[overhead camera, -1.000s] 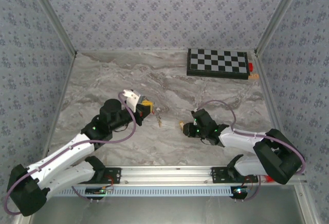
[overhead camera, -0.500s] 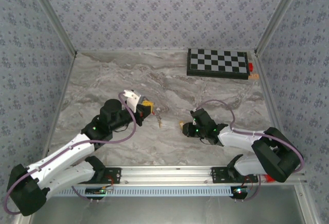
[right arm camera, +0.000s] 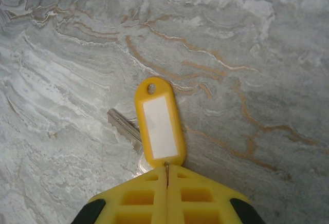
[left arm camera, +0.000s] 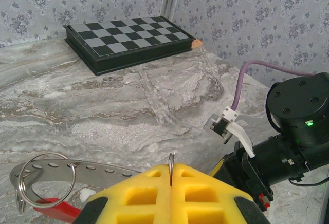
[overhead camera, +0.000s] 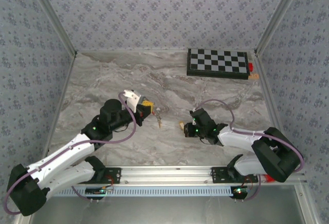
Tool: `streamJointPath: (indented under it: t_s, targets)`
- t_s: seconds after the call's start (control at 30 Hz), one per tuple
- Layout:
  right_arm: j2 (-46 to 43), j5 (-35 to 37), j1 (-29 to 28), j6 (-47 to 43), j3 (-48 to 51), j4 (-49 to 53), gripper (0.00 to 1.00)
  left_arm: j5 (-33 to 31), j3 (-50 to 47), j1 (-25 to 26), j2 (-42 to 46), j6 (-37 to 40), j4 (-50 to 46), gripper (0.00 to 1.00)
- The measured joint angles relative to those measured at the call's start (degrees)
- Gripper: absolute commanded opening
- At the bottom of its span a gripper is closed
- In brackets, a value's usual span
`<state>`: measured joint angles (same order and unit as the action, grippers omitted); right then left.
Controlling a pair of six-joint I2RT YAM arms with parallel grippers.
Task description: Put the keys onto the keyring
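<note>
Yellow-tagged key [right arm camera: 159, 124]: you've got one, flat on the worktop [right arm camera: 257, 54], blade half hidden under the tag, right tool [right arm camera: 167, 183] pinching it by the wire at its end. One keyring [left arm camera: 45, 176] hangs from the left tool [left arm camera: 170, 180], which is clamped on its metal ring.

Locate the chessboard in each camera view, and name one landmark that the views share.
Top external: the chessboard lies at the table's far right, by the back wall.
Left wrist: the chessboard sits upper centre, far beyond the yellow fingers.
Right wrist: this camera looks straight down at the yellow-tagged key on the table.
Shared landmark: the grey marbled table.
</note>
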<state>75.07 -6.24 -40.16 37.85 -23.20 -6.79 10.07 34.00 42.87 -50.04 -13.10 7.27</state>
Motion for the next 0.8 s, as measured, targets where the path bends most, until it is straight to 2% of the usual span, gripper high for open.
streamJointPath:
  t_s: [0.23, 0.57, 0.8]
  targets:
    - [-2.5, 0.7, 0.0, -2.5, -0.9, 2.7, 0.0, 0.0, 0.0, 0.0, 0.0, 0.0, 0.0, 0.0]
    - [-18.8, 4.5, -0.4, -15.8, -3.9, 6.7, 0.0, 0.0, 0.0, 0.0, 0.0, 0.0, 0.0, 0.0]
    - [-28.2, -0.2, 3.5, -25.2, -2.1, 2.1, 0.0, 0.0, 0.0, 0.0, 0.0, 0.0, 0.0, 0.0]
